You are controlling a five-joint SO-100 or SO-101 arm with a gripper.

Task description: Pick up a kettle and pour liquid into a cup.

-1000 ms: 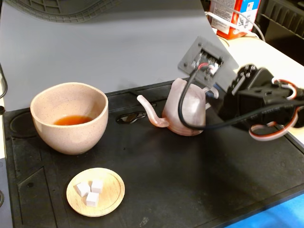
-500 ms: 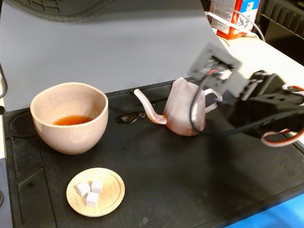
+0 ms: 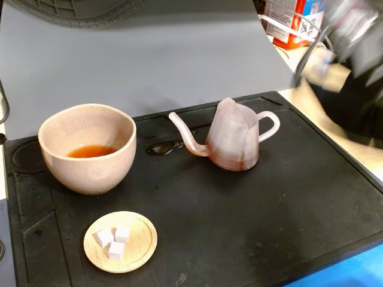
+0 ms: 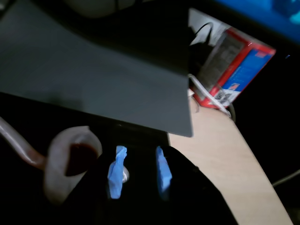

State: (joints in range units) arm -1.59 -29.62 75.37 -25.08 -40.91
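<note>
Kettle (image 3: 232, 139) upright on black mat (image 3: 269, 227), right of cup (image 3: 88, 146); spout toward cup, loop handle toward arm. Gripper (image 4: 137, 173) released, empty, in wrist view just right of kettle (image 4: 65, 164)

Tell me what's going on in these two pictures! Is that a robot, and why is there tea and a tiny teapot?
Yes, it is a small robot arm with a two-fingered pincer. One picture comes from a camera standing still beside the table. There the arm is only a dark blur at the top right. On the black mat stand a big pinkish cup with a little orange-brown tea in it, a small pale-pink kettle, and a wooden dish with three white cubes.

The other picture comes from a camera riding on the arm. The two blue strips are the fingertips of the pincer. They are apart and hold nothing. The kettle sits just left of them. Behind is a red-and-blue box.
</note>
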